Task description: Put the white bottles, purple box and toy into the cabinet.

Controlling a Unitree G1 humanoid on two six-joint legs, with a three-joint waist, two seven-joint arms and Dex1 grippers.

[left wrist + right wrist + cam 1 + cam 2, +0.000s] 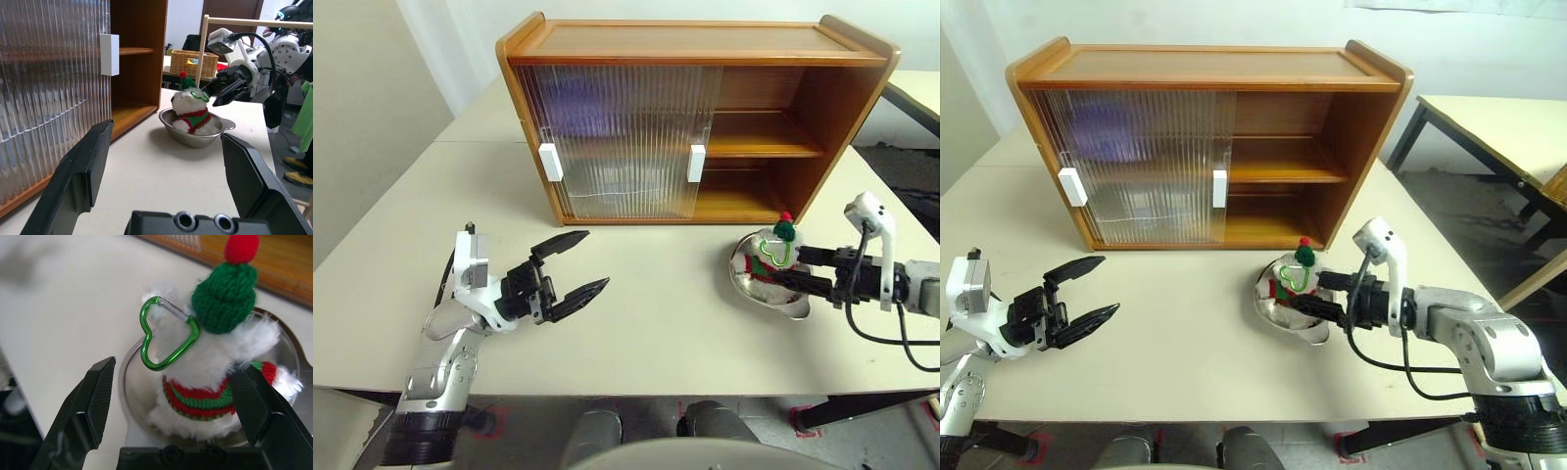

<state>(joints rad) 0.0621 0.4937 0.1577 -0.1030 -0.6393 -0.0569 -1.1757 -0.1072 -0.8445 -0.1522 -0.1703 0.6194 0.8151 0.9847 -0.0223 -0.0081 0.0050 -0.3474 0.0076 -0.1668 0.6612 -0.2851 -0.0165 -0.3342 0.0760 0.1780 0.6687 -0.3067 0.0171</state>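
Across the pale table [656, 323] stands the cabinet [695, 59], its right half open, both sliding doors drawn over the left. Just in front of that opening, the toy [215, 367] sits in a steel bowl [744, 284]. The right gripper [806, 271] hangs spread wide either side of it, gripping nothing (the left gripper [573, 264] idles open, well apart). Judging by this, toy pickup is in hand; next, close squarely on the plush body.

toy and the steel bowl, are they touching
Touching: the left wrist view shows the toy sitting inside the steel bowl, its underside resting below the rim.
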